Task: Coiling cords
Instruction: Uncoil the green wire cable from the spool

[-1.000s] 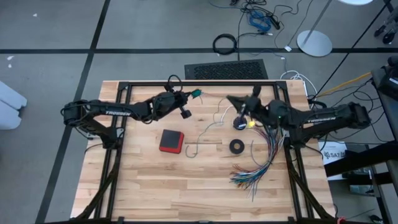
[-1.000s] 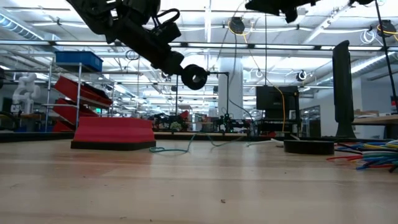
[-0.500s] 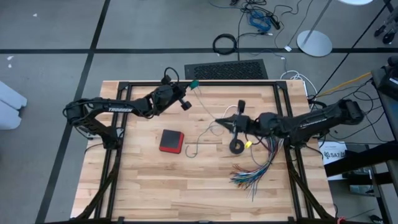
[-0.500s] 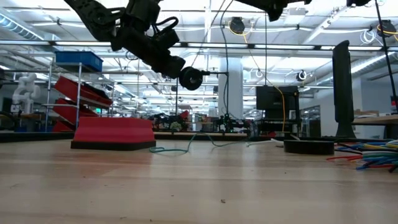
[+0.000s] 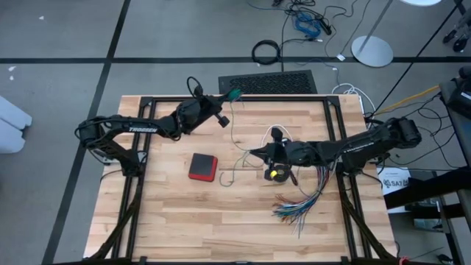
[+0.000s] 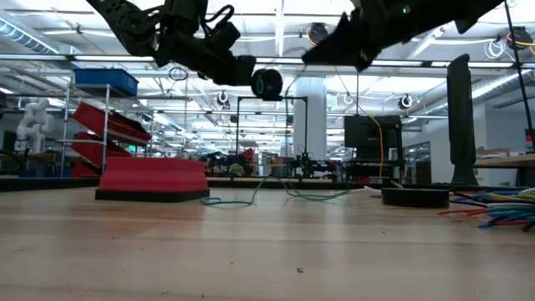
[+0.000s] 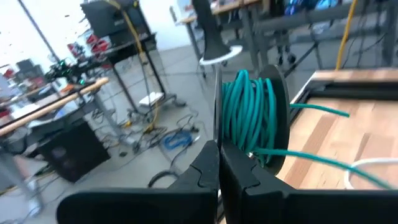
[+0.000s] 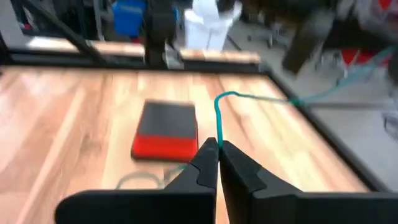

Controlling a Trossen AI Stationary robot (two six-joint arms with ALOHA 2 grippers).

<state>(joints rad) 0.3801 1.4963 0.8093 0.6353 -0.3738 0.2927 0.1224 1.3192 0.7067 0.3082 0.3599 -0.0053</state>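
We count two arms over the bench, one red-and-black block, one fanned bundle of multicoloured wires, and two cords. The teal cord is partly wound in several turns on a dark round spool, seen close in the left wrist view. From there a teal strand runs out over the wood. In the right wrist view the strand rises to the tips of the right gripper. The fingers there are clenched on it, above the middle of the bench just right of the block. The white cord loops on the wood behind the right gripper. A small black ring lies under that arm, mostly hidden.

The left gripper is near the far edge of the bench, raised, as the low view shows. Its fingers are pressed together just by the spool; whether they pinch the spool or the cord we cannot tell.

We can read "TROSSEN" in white on the left arm.

The whole near half of the bench is bare wood, apart from the wire bundle at the right. The black frame rails run along both sides.
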